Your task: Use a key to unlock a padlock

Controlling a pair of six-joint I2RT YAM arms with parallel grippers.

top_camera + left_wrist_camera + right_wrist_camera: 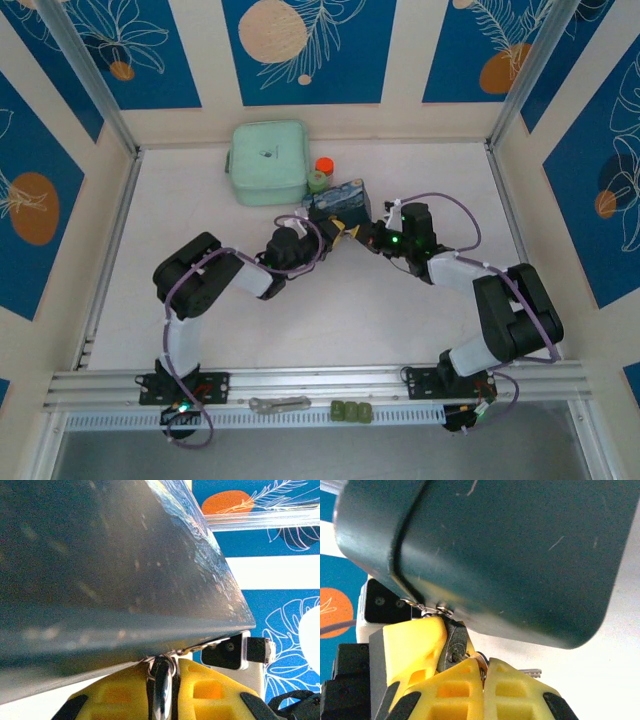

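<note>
The two arms meet at the blue box [338, 200] near the back of the counter [200, 215]. The padlock [161, 685] hangs from a little metal loop on the low edge of the box.

The left gripper [161, 674] is closed on the padlock. Its yellow fingers [107, 695] press on both sides of the dark body, and the thin shackle goes up into the loop just above.

From the right wrist, the padlock shows as a small dark lump right under the box. The right gripper [482, 669] is closed too, with its tips almost touching each other and sitting right up against the padlock. A small bit of metal is pinched between them. I think this is the key [530, 671], because a pale piece with teeth sticks out beside one finger. I cannot see if the tip is inside the keyhole.

So I think the step now is getting the key into the lock, or just starting to turn it. The padlock looks locked.

Next, the right gripper needs to push the key all the way in, straight and gently. Then it needs to twist the key while the left gripper holds the padlock so it cannot spin. The key is thin, so a crooked push could bend it or make it slip out.
</note>
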